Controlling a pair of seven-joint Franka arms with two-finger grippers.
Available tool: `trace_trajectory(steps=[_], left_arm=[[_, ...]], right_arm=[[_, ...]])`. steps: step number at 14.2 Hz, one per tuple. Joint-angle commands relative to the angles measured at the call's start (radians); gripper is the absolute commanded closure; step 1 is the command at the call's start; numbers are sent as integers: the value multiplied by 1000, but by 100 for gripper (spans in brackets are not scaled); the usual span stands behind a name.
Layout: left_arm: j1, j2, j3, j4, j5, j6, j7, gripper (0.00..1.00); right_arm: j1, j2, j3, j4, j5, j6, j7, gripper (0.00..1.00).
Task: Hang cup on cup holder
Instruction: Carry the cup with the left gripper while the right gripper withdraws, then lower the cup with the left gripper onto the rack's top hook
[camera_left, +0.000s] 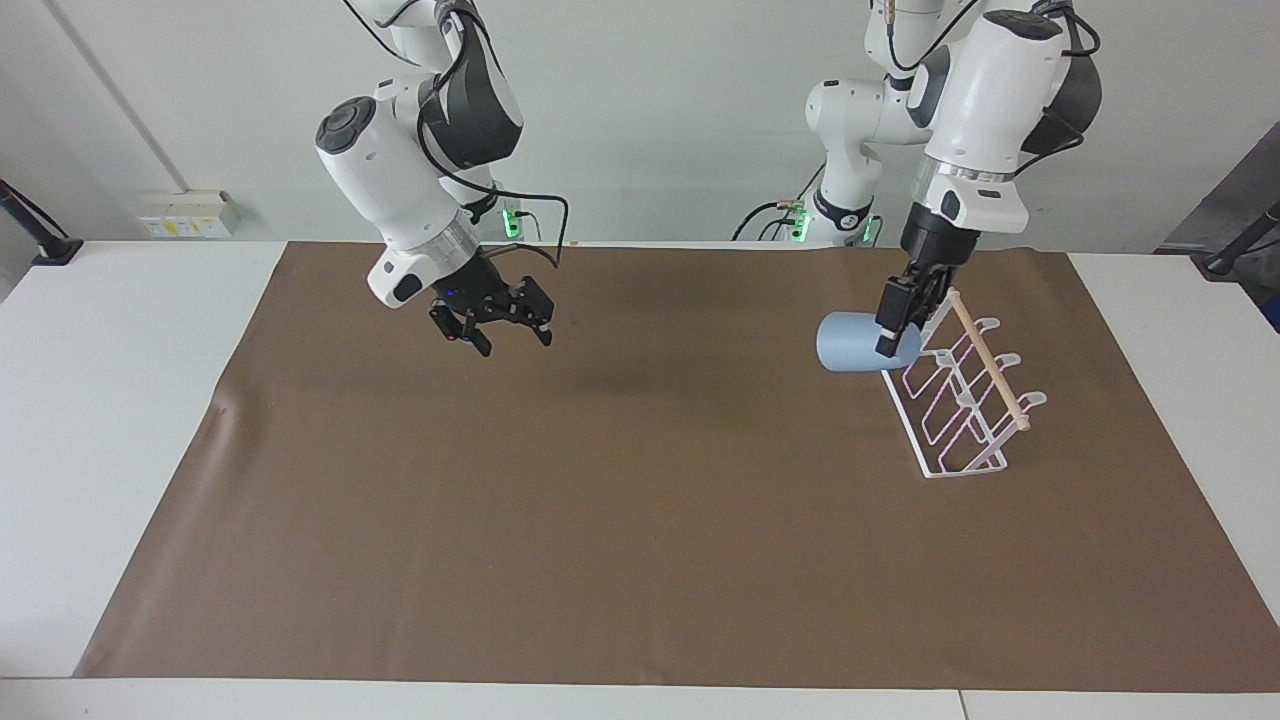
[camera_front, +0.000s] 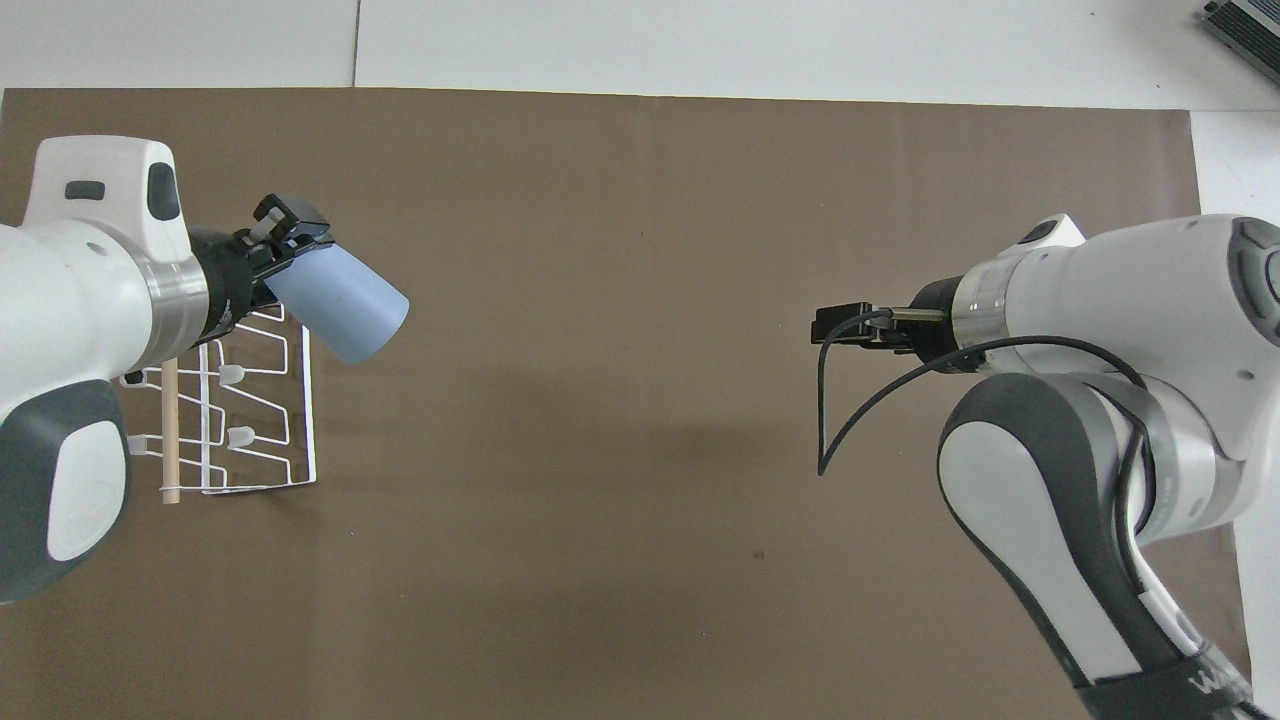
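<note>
The step in hand is the carry to the rack. The left gripper (camera_left: 893, 318), at the right of the facing view, is clenched across the body of the light-blue cup (camera_left: 850, 343) and holds it on its side in the air, just beside the upper end of the white wire cup holder (camera_left: 955, 400). The cup's open mouth points toward the middle of the frame, so its base faces the rack. In the overhead view the same cup (camera_front: 338, 303) shows at the upper left, over the rack's (camera_front: 245, 420) upper corner.

The right gripper (camera_left: 495, 322), in the upper left of the facing view, hangs released and empty over the brown mat (camera_left: 600, 520), well apart from the cup; that arm is moving away.

As I judge it, the cup is not yet hung. The next move calls for lining the open mouth up with one of the flat prongs (camera_left: 985, 323) under the wooden dowel (camera_left: 985, 355), sliding it on, then letting go.
</note>
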Motion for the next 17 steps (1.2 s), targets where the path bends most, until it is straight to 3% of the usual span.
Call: trace_trajectory(steps=[1,4,8,14,17], left_arm=[[58,9,-7,47,156,-28,23,100],[97,12,-7,46,288,53,19,100],[121,17,-7,12,331,199,16,100],[140,-18,-7,-117,333,322,19,100],[141,-21,-7,-146,382,328,20,100]], right_arm=[[-36,-11,5,23,-177,-20,49,0],[-73,-16,5,101,-240,-125,54,0],[-111,-25,5,248,-243,-329,52,0],[-152,-87,2,270,-250,-379,51,0],[-200,-76,-1,318,-240,-503,34,0]])
